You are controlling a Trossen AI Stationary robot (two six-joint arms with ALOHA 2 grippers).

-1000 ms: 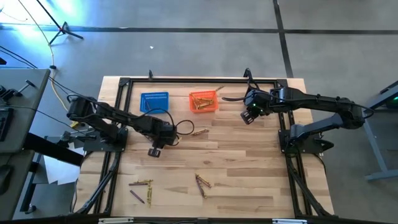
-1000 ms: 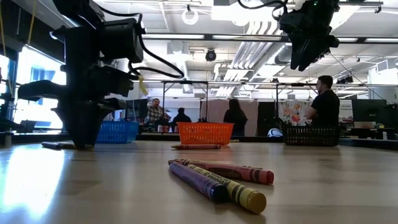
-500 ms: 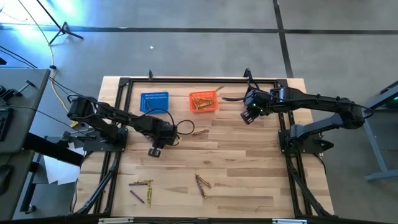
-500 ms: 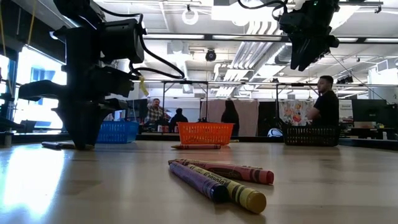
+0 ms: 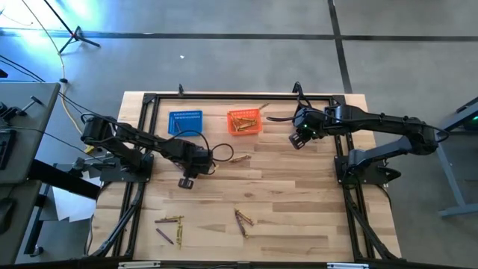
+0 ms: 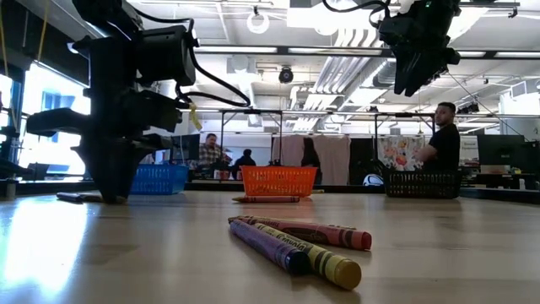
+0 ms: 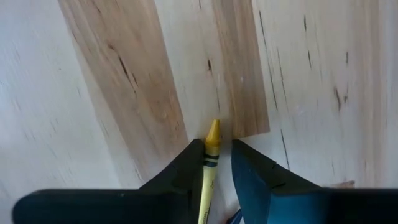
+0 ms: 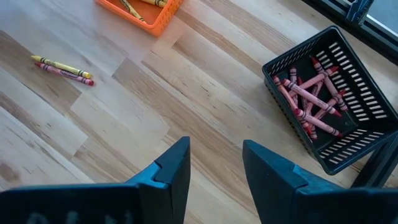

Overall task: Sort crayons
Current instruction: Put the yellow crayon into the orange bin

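The wooden table [image 5: 299, 217] fills the floor of play, and both dark arms are over it. The left gripper [image 7: 217, 163] is down at the tabletop in the middle-left, jaws narrowed on either side of a yellow crayon [image 7: 211, 163] whose tip pokes out between the fingers [image 7: 186, 168]; whether the pads actually press on it, I cannot tell. The right gripper [image 8: 214, 163] hangs high over the far right of the table, jaws partly open and nothing between them. Below it sits the black basket [image 8: 367, 146], full of reddish-pink crayons [image 8: 308, 99]. The orange basket [image 5: 244, 122] holds yellow-gold ones, with the blue basket [image 5: 185, 122] just beside it. Loose crayons [image 5: 242, 220] lie near the front edge, another small group [image 5: 170, 224] to their left, and a pair [image 8: 62, 67] rests near the orange basket.
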